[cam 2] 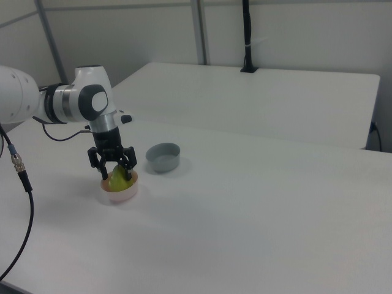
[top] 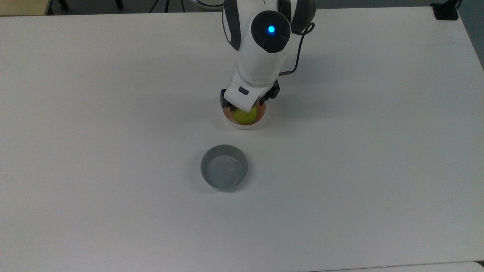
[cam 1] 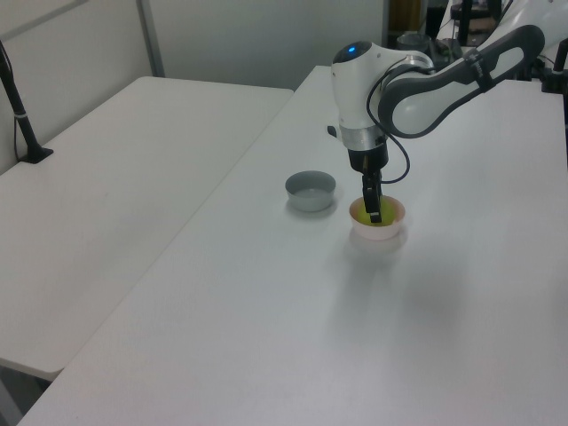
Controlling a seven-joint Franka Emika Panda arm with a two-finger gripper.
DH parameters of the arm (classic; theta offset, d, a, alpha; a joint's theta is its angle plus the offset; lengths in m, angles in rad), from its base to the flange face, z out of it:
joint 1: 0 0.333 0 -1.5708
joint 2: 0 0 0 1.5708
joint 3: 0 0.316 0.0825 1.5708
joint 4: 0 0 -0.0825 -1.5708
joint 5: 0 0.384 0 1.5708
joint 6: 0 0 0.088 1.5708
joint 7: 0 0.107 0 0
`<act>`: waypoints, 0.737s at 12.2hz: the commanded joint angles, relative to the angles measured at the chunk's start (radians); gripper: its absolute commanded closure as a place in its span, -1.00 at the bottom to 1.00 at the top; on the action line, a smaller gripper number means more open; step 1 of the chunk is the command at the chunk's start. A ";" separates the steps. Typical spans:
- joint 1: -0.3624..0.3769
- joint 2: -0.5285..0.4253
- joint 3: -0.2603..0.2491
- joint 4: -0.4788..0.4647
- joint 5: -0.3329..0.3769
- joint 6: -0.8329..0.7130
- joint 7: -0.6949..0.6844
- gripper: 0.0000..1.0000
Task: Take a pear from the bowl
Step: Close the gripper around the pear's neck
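The gripper (cam 2: 115, 173) hangs straight down into the bowl (cam 2: 120, 195), its two dark fingers (cam 2: 129, 172) spread to either side of the pear (cam 2: 118, 179). In the right view the fingers stand apart with the yellow-green fruit between them, so the jaws are parted around the pear; whether the pads already touch its skin cannot be told.

The pear (top: 246, 115) sits directly beneath the gripper (top: 245, 107), inside the bowl (top: 244, 124), which rests on the white table (top: 359, 151). In the top view the white wrist housing covers the upper part of the fruit (the stem is hidden behind it), and the pale pink rim curves out below the gripper toward the top view's bottom edge.

In the left view the gripper (cam 1: 373, 211) reaches down from the arm, one finger dipping against the pear (cam 1: 378, 218) within the bowl (cam 1: 379, 232).

The grey bowl (top: 224, 167) stands apart from the gripper on the table, below it and slightly to the top view's left. In the right view the grey bowl (cam 2: 163, 157) lies near the gripper on the right view's right; in the left view the grey bowl (cam 1: 311, 191) is just beside the pink one, on the left view's left.
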State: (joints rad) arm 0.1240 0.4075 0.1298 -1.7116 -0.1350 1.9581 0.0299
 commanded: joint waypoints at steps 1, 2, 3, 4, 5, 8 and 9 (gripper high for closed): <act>0.013 0.001 -0.013 -0.010 -0.021 0.032 -0.002 -0.64; 0.013 0.001 -0.012 -0.010 -0.021 0.032 -0.002 -0.64; 0.013 0.001 -0.012 -0.010 -0.021 0.032 -0.002 -0.53; 0.013 0.001 -0.012 -0.010 -0.021 0.032 -0.002 -0.46; 0.013 0.001 -0.012 -0.011 -0.021 0.032 -0.002 -0.42; 0.011 -0.006 -0.012 -0.010 -0.025 0.025 -0.004 -0.12; 0.009 -0.013 -0.012 -0.008 -0.025 0.016 -0.004 -0.09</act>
State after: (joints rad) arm 0.1240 0.4098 0.1297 -1.7081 -0.1398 1.9585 0.0299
